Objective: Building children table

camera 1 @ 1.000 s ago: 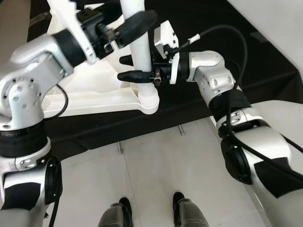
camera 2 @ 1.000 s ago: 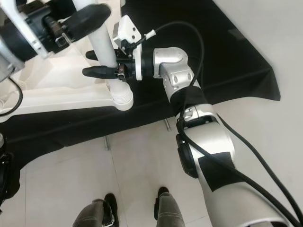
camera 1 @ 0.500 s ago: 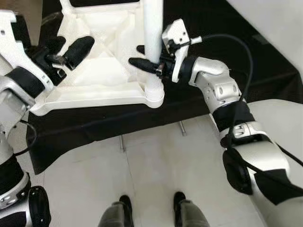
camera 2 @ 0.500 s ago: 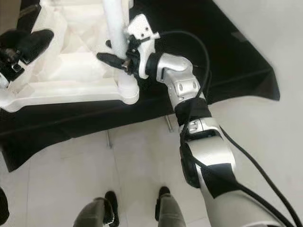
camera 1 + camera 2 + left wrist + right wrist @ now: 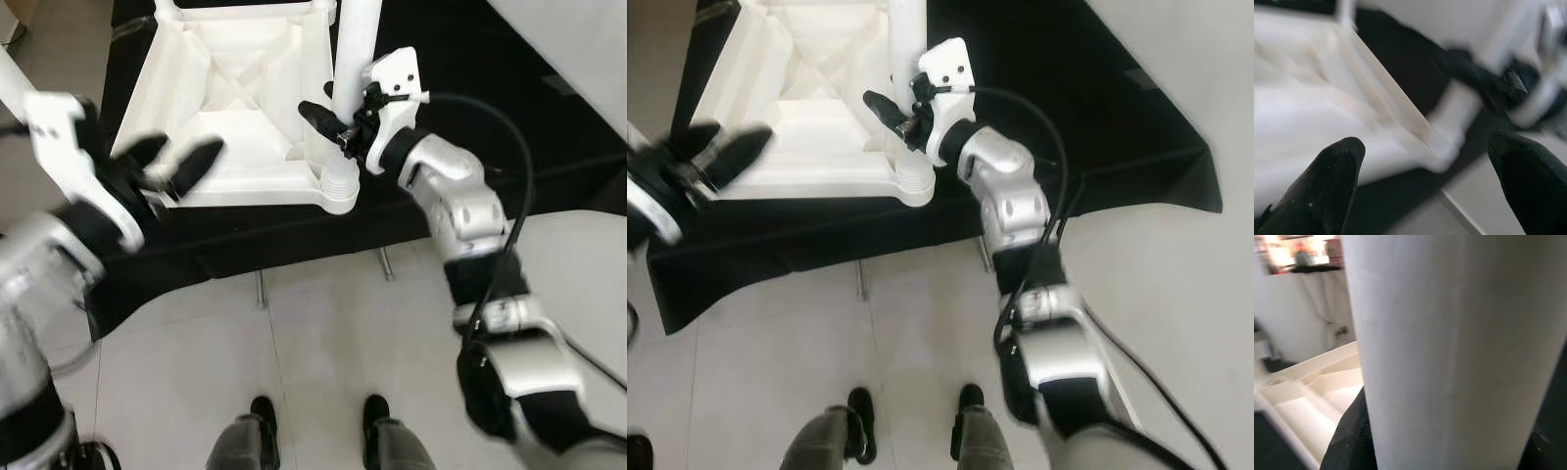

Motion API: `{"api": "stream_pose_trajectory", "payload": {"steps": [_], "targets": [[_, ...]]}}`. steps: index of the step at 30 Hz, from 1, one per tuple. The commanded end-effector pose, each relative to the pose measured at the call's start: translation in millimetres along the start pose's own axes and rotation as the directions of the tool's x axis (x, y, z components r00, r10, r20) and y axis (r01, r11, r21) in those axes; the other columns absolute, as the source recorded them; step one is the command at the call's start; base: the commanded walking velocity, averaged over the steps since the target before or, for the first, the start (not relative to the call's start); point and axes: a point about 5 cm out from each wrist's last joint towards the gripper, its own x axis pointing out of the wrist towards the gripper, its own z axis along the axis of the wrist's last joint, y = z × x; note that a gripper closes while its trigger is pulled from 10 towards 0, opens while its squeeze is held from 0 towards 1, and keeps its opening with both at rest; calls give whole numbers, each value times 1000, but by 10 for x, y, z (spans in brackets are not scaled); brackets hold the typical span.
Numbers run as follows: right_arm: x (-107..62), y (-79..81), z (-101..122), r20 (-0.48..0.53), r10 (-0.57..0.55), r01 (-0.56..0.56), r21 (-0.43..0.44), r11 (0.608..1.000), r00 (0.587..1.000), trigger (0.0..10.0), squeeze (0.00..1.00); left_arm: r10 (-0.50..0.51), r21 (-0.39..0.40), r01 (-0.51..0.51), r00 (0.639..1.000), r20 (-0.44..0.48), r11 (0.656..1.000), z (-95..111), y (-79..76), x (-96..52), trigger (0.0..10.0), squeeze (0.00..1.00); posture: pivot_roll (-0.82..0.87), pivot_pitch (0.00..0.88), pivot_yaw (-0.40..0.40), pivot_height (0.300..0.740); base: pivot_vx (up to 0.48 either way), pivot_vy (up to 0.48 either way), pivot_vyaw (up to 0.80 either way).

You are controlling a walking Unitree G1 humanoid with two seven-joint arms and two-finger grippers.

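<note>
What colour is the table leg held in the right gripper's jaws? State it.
White; the table leg shows best in the right wrist view.

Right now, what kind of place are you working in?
Probably a room in a home: pale tiled floor, a black cloth spread over a work table, and an upturned white plastic table being assembled there.

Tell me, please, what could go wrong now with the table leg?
The right pincer alone grips the white leg standing in the corner socket of the upturned tabletop; the leg may tilt or pop out. The left pincer, open and blurred, hovers over the tabletop's edge and might knock it.
</note>
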Motion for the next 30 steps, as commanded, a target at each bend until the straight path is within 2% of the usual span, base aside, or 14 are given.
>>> {"api": "stream_pose_trajectory", "payload": {"steps": [1, 3, 4, 5, 6, 7, 10, 12, 21, 28, 29, 30], "targets": [[-107, -1, -454, -214, -54, 68, 60, 996, 975, 0, 0, -41, 8, 41, 999, -28, 999, -56, -107, -11, 10000, 0, 4, 383, 40, 740, 0, 0, 0], [-134, 20, -492, -236, -120, 140, 66, 988, 964, 0, 0, -74, -15, 73, 995, -73, 997, -227, -246, -34, 10000, 0, 3, 380, 37, 740, 0, 0, 0], [-134, 20, -492, -236, -120, 140, 66, 988, 964, 0, 0, -74, -15, 73, 995, -73, 997, -227, -246, -34, 10000, 0, 3, 380, 37, 740, 0, 0, 0], [-141, 40, -507, -246, -159, 180, 66, 981, 956, 0, 0, -81, -24, 79, 991, -108, 997, -350, -324, -56, 10000, 0, 4, 379, 36, 740, 0, 0, 0], [-141, 40, -507, -246, -159, 180, 66, 981, 956, 0, 0, -81, -24, 79, 991, -108, 997, -350, -324, -56, 10000, 0, 4, 379, 36, 740, 0, 0, 0], [-142, 71, -519, -252, -189, 212, 71, 975, 949, 0, 0, -81, -39, 76, 987, -141, 996, -470, -386, -83, 10000, 0, 2, 376, 34, 740, 0, 0, 0], [-138, 109, -534, -262, -210, 237, 76, 969, 942, 0, 0, -78, -48, 70, 983, -167, 996, -570, -437, -109, 10000, 0, 1, 373, 31, 740, 0, 0, 0], [-129, 196, -556, -289, -230, 264, 81, 961, 929, 0, 0, -42, -64, 31, 980, -192, 997, -696, -480, -146, 10000, 0, 2, 368, 28, 740, 0, 0, 0], [-130, 294, -522, -321, -269, 315, 99, 944, 908, 0, 0, 39, -45, -49, 980, -196, 998, -815, -517, -185, 10000, 0, 3, 355, 21, 740, 0, 0, 0], [-69, 332, -411, -268, -225, 271, 149, 951, 937, 0, 0, 88, -22, -94, 980, -178, 995, -861, -508, -185, 10000, 0, -1, 348, 21, 740, 0, 0, 0], [-55, 334, -383, -256, -214, 258, 152, 954, 943, 4588, 0, 96, -17, -100, 980, -176, 995, -873, -504, -186, 10000, 0, -3, 346, 20, 740, 0, 0, 0], [-43, 331, -355, -241, -202, 242, 146, 959, 949, 10000, 0, 104, -13, -108, 979, -175, 994, -882, -495, -189, 10000, 0, -4, 344, 18, 740, 0, 0, 0]]}}
